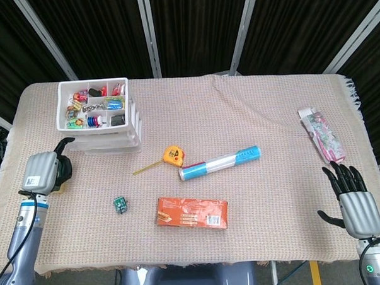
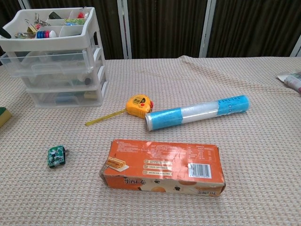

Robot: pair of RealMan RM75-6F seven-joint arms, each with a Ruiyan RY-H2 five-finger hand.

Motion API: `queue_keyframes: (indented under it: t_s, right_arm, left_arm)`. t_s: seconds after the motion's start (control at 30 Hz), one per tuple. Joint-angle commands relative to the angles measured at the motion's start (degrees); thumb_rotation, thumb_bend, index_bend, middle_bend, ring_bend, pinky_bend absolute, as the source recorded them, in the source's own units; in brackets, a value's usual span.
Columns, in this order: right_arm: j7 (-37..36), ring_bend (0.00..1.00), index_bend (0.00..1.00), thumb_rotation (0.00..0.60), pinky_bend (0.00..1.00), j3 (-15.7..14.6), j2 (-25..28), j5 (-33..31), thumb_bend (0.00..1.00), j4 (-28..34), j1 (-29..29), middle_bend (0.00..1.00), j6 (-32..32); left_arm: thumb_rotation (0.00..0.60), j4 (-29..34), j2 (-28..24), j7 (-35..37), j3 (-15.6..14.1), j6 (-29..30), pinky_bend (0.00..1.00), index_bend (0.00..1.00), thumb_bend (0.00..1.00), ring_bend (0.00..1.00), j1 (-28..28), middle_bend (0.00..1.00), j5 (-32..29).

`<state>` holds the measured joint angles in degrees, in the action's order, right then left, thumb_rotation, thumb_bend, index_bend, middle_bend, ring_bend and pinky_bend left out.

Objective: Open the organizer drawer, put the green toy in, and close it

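Green toy (image 1: 121,205) lies on the table cloth (image 1: 274,202) just right of the left hand (image 1: 47,172), whose fingers curl inward holding nothing. Organizer (image 1: 100,115) sits beyond that hand, drawers closed. Right hand (image 1: 353,198) rests far across, fingers spread and empty.

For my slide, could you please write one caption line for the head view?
Both hands, left and right, rest apart from the green toy, with the organizer drawers closed.

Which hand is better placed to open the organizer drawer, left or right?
Left, most likely. The left hand hovers just in front of the white drawer organizer, whose drawers look closed, and the green toy lies nearby. The right hand is at the table's opposite end, past the orange box.
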<state>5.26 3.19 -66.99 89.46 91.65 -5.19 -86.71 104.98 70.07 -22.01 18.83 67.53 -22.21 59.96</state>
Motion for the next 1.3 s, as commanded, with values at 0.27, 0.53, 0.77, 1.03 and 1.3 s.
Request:
queue_keyframes:
  t_s: [0.27,0.53,0.77,1.03,1.3]
  right_arm:
    - [-0.2,0.00,0.09,0.600,0.02,0.0,0.0,-0.1,0.00,-0.1,0.0,0.00,0.2]
    - [0.1,0.00,0.09,0.600,0.02,0.0,-0.1,-0.1,0.00,-0.2,-0.1,0.00,0.3]
    - [0.5,0.00,0.09,0.600,0.02,-0.1,-0.3,0.0,0.00,-0.3,-0.1,0.00,0.3]
    - [0.9,0.00,0.09,0.600,0.02,-0.3,-0.5,0.4,0.00,-0.1,-0.1,0.00,0.3]
    - [1.0,0.00,0.09,0.600,0.02,-0.2,-0.4,0.4,0.00,0.0,-0.1,0.00,0.2]
  left_arm:
    - [0.600,-2.0,1.5,-9.4,1.3,-3.5,0.69,0.20,0.71,0.81,-7.3,0.81,-16.6]
    - [0.600,-3.9,2.5,-7.9,0.0,-4.7,0.69,0.26,0.71,0.81,-8.7,0.81,-18.8]
    - [0.600,-1.8,1.1,-3.9,-1.2,-3.9,0.69,0.43,0.71,0.81,-7.7,0.81,-14.9]
    - [0.600,1.9,-1.3,-1.3,-4.1,-2.0,0.69,0.45,0.72,0.81,-5.5,0.81,-9.2]
    - [0.600,2.8,-3.2,1.9,-6.5,-1.4,0.69,0.46,0.71,0.81,-3.7,0.81,-5.2]
